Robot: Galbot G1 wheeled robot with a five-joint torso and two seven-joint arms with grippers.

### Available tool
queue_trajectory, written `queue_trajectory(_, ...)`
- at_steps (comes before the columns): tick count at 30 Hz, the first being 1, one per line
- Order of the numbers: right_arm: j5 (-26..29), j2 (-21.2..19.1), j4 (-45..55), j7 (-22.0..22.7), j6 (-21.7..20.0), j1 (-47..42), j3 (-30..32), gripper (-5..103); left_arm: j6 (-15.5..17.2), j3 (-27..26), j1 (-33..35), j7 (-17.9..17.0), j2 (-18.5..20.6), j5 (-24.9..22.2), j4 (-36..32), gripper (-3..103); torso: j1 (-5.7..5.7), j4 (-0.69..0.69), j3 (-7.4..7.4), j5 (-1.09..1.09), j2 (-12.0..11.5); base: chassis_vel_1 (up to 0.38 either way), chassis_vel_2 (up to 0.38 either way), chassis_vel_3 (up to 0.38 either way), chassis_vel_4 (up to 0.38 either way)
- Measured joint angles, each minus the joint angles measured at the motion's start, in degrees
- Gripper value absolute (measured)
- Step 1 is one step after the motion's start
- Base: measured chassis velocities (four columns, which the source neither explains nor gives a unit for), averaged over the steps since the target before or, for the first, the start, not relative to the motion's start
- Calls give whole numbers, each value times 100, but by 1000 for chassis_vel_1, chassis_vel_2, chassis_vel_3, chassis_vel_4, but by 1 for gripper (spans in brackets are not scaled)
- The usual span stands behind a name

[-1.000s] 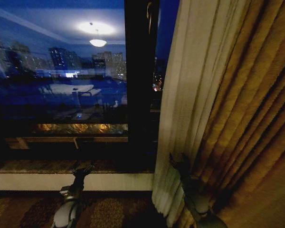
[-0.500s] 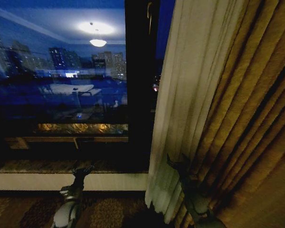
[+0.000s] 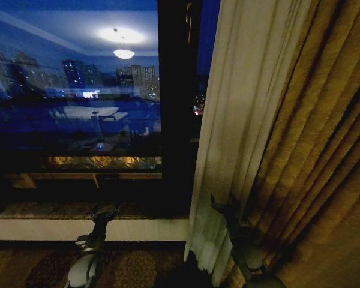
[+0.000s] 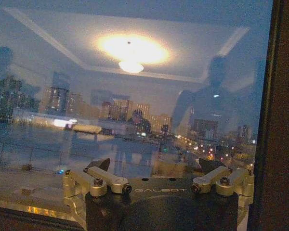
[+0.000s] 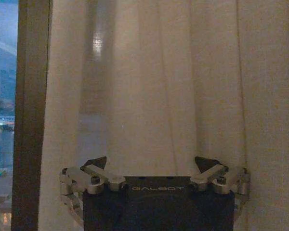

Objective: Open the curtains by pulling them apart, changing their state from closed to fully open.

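Landmark: dark window frame post. The sheer cream curtain hangs gathered just right of the post, its pleats bunched, lower hem ending above the patterned carpet. Golden-yellow drape hangs touching the sheer curtain on the side away from the post. Left of the post the window glass is bare and shows a night skyline with a reflected ceiling lamp. Right end effector sits low, right of the post, against the fold where the sheer curtain meets the drape; in the right wrist view its fingers are spread apart with the curtain fabric directly in front of them, no fabric pinched between them. Left end effector is low and left of the post, near the pale sill beneath the glass; in the left wrist view its fingers are apart, facing the glass, holding nothing.
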Motion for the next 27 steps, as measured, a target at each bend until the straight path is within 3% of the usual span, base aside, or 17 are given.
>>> queue_trajectory(10,2,0,-5,2,4,4,1,100,0,0,0,-1,0,0,0,100,0,0,0,1,0,109,95,-113,-109)
queue_trajectory(27,2,0,-6,7,6,5,1,100,0,0,0,0,0,0,0,100,-1,0,0,0,0,310,314,-310,-309)
